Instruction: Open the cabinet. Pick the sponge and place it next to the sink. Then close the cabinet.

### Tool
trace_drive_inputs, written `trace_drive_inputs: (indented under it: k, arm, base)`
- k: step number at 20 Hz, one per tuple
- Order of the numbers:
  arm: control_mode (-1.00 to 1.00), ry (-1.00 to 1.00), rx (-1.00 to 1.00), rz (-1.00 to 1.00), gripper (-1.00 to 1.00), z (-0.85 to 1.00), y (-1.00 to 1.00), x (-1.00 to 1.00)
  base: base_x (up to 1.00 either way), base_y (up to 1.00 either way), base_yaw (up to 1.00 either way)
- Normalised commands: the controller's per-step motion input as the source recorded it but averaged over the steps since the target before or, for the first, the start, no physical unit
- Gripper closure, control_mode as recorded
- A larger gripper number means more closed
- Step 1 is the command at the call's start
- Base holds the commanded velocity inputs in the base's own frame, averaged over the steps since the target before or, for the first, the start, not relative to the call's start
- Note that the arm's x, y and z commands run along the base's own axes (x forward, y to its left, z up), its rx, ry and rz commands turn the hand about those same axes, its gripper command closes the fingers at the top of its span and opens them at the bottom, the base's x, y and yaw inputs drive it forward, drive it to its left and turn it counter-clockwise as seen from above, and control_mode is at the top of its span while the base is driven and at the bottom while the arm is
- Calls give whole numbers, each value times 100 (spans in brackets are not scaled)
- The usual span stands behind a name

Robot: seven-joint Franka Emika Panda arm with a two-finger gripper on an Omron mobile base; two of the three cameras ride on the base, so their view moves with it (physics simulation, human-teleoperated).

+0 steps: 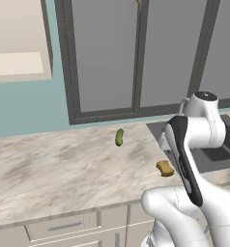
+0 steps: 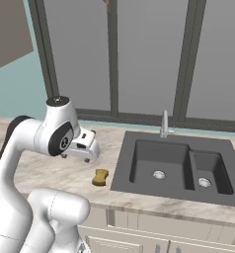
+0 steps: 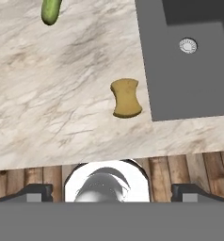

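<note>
Sponge (image 3: 126, 98) lying flat on the marble table (image 1: 54, 169), just beside the dark rim of the sink (image 2: 174, 168) on its left side, touching nothing, apart from the rim by a narrow strip of marble. Placed there, by the look of it, to satisfy the "next to the sink" part of the job. Green pickle-like thing (image 1: 119, 137) farther back on the table, well apart from the sponge and no part of the task. Gripper (image 3: 112, 190) raised above the table's front edge, looking straight down past the sponge to the wooden floor; jaws spread wide, tips far apart at the bottom of the hand view, clamped on nothing. Beige cabinet (image 1: 18, 41) up on the wall to the left, a corner of it seen in the left base view, door state hard to tell from this angle. Placing step judged done; closing the cabinet judged to be what remains, calling for a swing up and leftward toward the door.
</note>
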Motion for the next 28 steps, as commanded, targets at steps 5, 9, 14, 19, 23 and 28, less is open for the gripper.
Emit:
trace_drive_inputs:
  k: [5,9,14,19,23,28]
  arm:
    - [-100,0,0,0,-100,0,0,0]
    - [100,0,0,0,-100,0,0,0]
    - [100,0,0,0,-100,0,0,0]
    - [100,0,0,0,-100,0,0,0]
    - [100,0,0,0,-100,0,0,0]
    - [100,0,0,0,-100,0,0,0]
  base:
    - [0,0,0]
    - [-75,54,3]
    - [-73,100,3]
    - [-7,99,0]
    - [5,69,0]
    - [16,38,0]
